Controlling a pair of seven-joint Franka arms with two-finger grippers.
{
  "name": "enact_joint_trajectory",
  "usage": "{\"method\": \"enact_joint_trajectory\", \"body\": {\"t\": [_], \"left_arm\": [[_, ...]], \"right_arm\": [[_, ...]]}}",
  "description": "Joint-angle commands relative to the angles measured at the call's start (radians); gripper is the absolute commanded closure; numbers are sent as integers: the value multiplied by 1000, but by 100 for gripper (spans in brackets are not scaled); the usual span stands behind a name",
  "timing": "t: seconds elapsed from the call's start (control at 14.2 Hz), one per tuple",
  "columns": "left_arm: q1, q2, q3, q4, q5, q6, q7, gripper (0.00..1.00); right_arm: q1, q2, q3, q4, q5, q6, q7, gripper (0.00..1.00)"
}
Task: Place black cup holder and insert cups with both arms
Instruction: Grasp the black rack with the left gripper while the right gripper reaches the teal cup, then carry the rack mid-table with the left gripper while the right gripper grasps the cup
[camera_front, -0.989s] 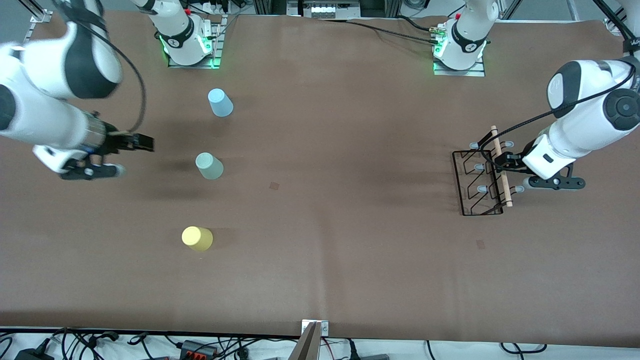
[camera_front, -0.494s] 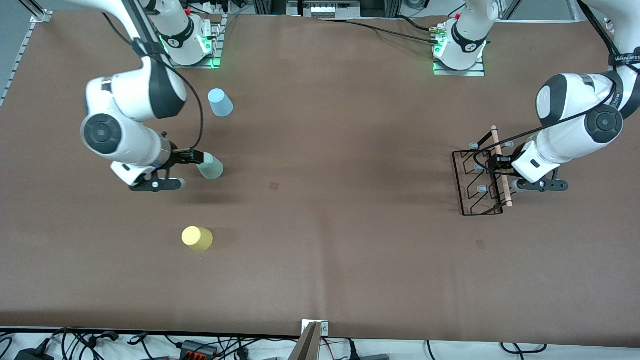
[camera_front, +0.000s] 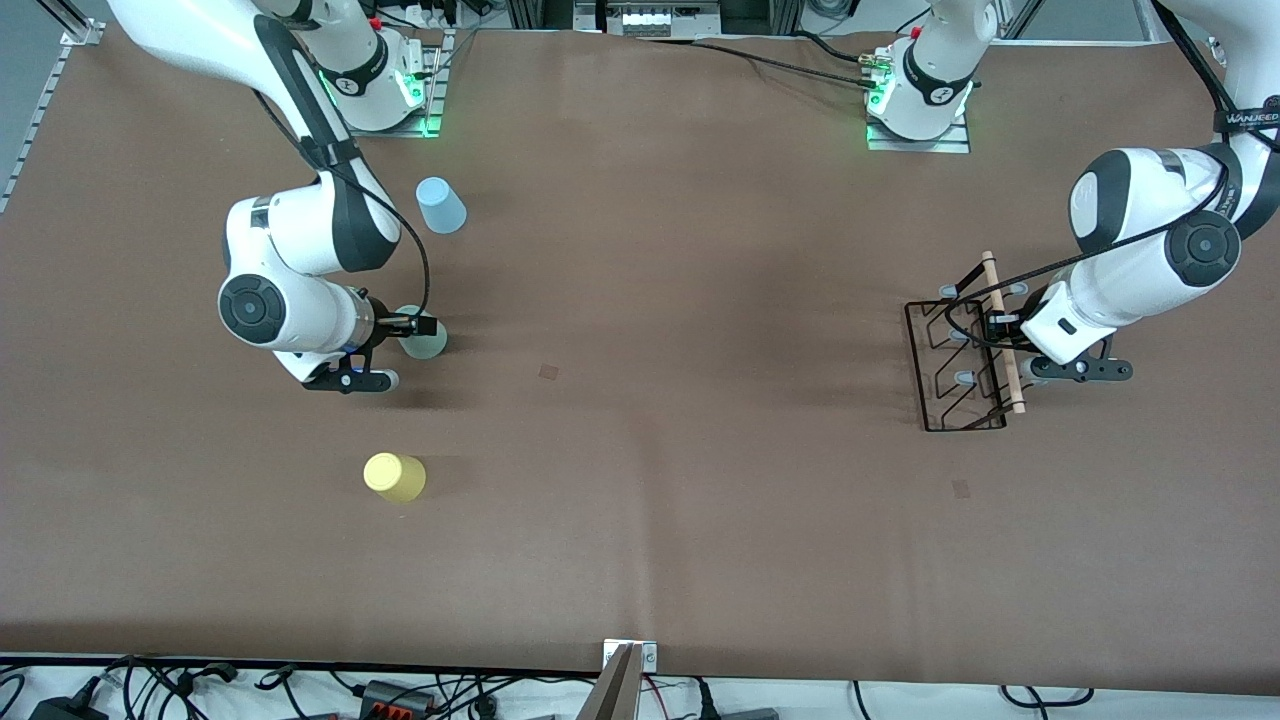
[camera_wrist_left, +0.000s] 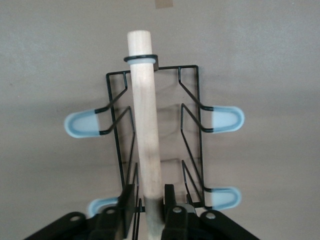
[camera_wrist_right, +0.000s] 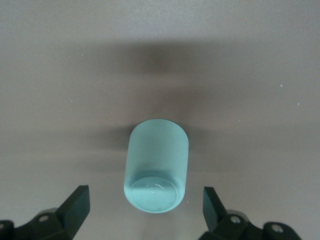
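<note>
The black cup holder stood on the brown table near the left arm's end. Its wooden rod ran along the top, with black wires and pale tips sticking out on both sides. The left gripper was near the rod's middle. In the left wrist view its two fingers sat close to the rod, one on each side, but the pincer was still closing and did not yet have hold of the rod. The holder's base looked flat on the table.

The three cups were near the right arm's end, all upside down. The blue cup stood closest to the robot bases. The yellow cup stood nearest to the front camera. The grey-green cup stood between them.

The right gripper was low at the grey-green cup. In the right wrist view the cup sat in the middle of the gap between the two fingers. The fingers were spread wide apart, much wider than the cup. There was bare table on each side between the cup and the fingers, so they were not touching it. The pincer held nothing. The cup's flat bottom faced up, and the cup rested on the table with a dark shadow beside it.
</note>
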Motion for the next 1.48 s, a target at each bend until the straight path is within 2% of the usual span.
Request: {"method": "enact_joint_trajectory", "body": {"t": [0.0,0.35,0.49,0.64,0.78,0.99,1.13,1.27,1.41], "left_arm": [[11,-16,-10,-18,14,4,2,97],[-4,-24,-26,11,11,-41,-33,99],[-1,-26,-109,84,6,-145,-36,99],[-18,-15,-172,208,4,-300,-50,99],[-48,14,-244,303,1,-362,-187,99],[-184,117,-273,475,0,-452,-272,99],[-263,166,-277,520,-6,-456,-407,99],[-359,235,-275,567,-63,-451,-537,100],[-445,324,-273,653,-60,-428,-561,100]], "right_arm": [[-1,4,-5,-17,17,12,14,0],[4,16,-7,-34,15,9,41,0],[2,35,-7,-34,15,11,47,0],[-1,39,-7,-35,15,9,47,0],[1,39,-7,-35,17,9,50,0],[-2,55,-5,-32,17,17,50,0],[-2,61,-5,-31,17,20,50,0],[-2,62,-7,-31,17,20,50,0],[-4,62,-5,-29,17,22,50,0]]}}
